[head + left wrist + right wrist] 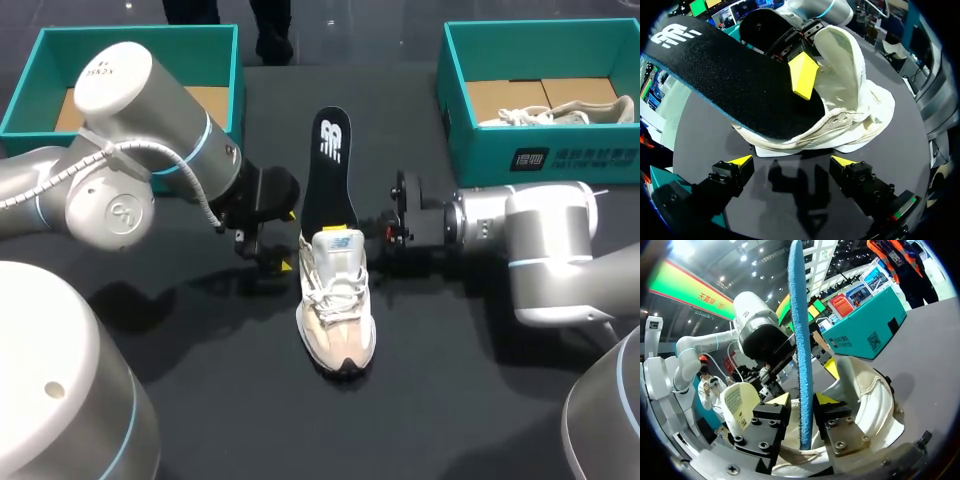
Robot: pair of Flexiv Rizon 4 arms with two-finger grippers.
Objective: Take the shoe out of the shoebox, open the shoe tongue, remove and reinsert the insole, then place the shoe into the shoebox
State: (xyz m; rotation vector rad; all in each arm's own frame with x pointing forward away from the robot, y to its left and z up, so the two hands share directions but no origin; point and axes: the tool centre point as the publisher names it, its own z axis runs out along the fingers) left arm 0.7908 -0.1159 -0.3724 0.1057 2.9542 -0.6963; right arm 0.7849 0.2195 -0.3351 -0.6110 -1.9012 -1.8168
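A white and beige shoe (337, 305) lies on the dark table with its toe toward me. A black insole (330, 170) with a blue edge sticks up out of its opening and leans away. In the right wrist view the insole (801, 340) stands edge-on between my right gripper's (802, 400) fingers, which are open with a narrow gap showing on one side. From the right, my right gripper (385, 235) comes in at the shoe's heel. My left gripper (792, 161) is wide open and empty, just short of the shoe's (840, 120) side, at its left (290, 240).
A teal shoebox (140, 40) stands at the back left. Another teal shoebox (540, 150) at the back right holds a second pale shoe (565, 112). Both arms crowd the table's middle around the shoe.
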